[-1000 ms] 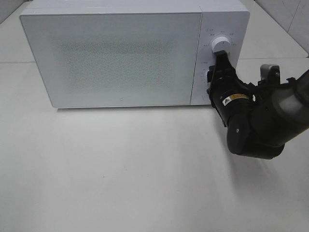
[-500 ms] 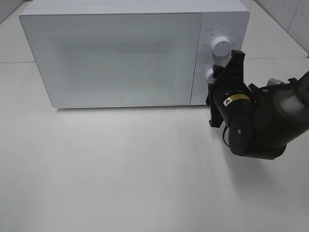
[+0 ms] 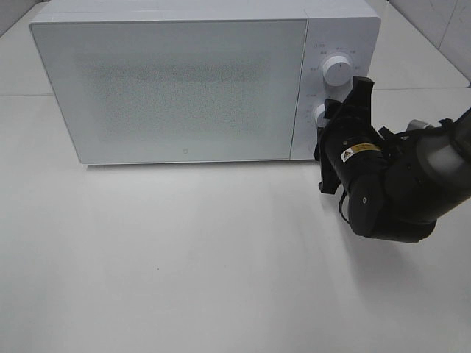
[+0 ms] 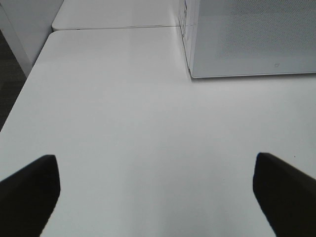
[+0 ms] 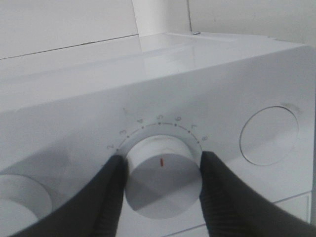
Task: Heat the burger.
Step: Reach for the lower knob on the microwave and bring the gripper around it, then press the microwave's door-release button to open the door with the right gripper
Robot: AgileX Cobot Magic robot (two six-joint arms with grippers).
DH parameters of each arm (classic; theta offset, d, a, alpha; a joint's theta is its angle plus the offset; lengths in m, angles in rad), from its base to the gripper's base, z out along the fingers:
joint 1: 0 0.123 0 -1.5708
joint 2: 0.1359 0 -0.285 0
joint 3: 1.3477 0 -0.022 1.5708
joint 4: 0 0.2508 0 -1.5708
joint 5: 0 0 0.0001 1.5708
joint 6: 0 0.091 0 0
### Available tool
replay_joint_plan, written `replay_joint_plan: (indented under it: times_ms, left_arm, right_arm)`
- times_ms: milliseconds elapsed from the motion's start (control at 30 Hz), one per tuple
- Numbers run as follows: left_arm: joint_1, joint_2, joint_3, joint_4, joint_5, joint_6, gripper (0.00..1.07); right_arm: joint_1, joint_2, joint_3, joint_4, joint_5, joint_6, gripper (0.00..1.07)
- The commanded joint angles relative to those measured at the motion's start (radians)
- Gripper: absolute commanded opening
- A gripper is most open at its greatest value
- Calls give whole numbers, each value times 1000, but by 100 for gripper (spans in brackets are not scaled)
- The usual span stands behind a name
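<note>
The burger is hidden; nothing shows through the dotted, shut door (image 3: 176, 88) of the white microwave (image 3: 184, 15). My right gripper (image 3: 324, 116) (image 5: 162, 160) is shut on the lower dial (image 3: 319, 114) (image 5: 163, 177) of the control panel. Its black fingers (image 5: 111, 197) press the dial's two sides, and the dial's red mark points toward the numbers. My left gripper (image 4: 157, 192) is open over bare table in front of the microwave's left corner, holding nothing.
The upper dial (image 3: 337, 68) sits just above the held one. The right arm's dark wrist (image 3: 390, 191) hangs over the table at the microwave's right front corner. The white table (image 3: 184, 265) stretches out in front, and its left edge (image 4: 29, 79) shows in the left wrist view.
A second ago the right gripper stood more upright at the dial; it has since rolled about the dial, one finger now pointing up and to the right. No movement over the last half second.
</note>
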Motion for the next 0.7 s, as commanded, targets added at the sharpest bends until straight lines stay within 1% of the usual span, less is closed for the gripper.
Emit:
replay_joint_plan:
  times_ms: [33, 133, 200, 233, 267, 300, 333, 367, 400, 467, 500, 567, 600, 633, 700]
  left_arm:
    - [2, -20, 3, -2, -6, -4, 101]
    - [2, -20, 3, -2, -6, -4, 101]
    - [2, -20, 3, -2, -6, -4, 101]
    - [2, -20, 3, -2, -6, -4, 101]
    - [2, -20, 3, -2, -6, -4, 101]
    - [2, -20, 3, -2, -6, -4, 101]
    - [2, -20, 3, -2, -6, -4, 101]
    - [2, -20, 3, -2, -6, -4, 101]
    - [2, -20, 3, -2, -6, -4, 101]
    - [2, -20, 3, -2, -6, -4, 101]
    - [2, -20, 3, -2, -6, -4, 101]
    - [2, -20, 3, -2, -6, -4, 101]
    - [2, -20, 3, -2, -6, -4, 101]
    - [2, -20, 3, -2, -6, -4, 101]
    - [2, -20, 3, -2, -6, -4, 101]
  right_arm:
    - [0, -3, -46, -156, -186, -31, 20]
    - [0, -3, -46, -153, -186, -41, 22]
    - [0, -3, -46, -135, -186, -66, 35]
    - [0, -3, -46, -135, -186, -66, 35]
    - [0, -3, -46, -124, -186, -74, 39]
    - [0, -3, -45, -103, -186, -98, 46]
    - [0, -3, -45, -103, -186, -98, 46]
    - [0, -3, -44, -77, -186, -115, 51]
    - [0, -3, -44, -77, -186, -115, 51]
    - [0, -3, -44, -32, -186, -153, 58]
    - [0, -3, -44, -32, -186, -153, 58]
    - [0, -3, -44, -19, -186, -187, 62]
    - [0, -3, -44, -19, -186, -187, 62]
    - [0, -3, -44, -21, -186, -190, 65]
    - [0, -5, -44, -21, -186, -190, 66]
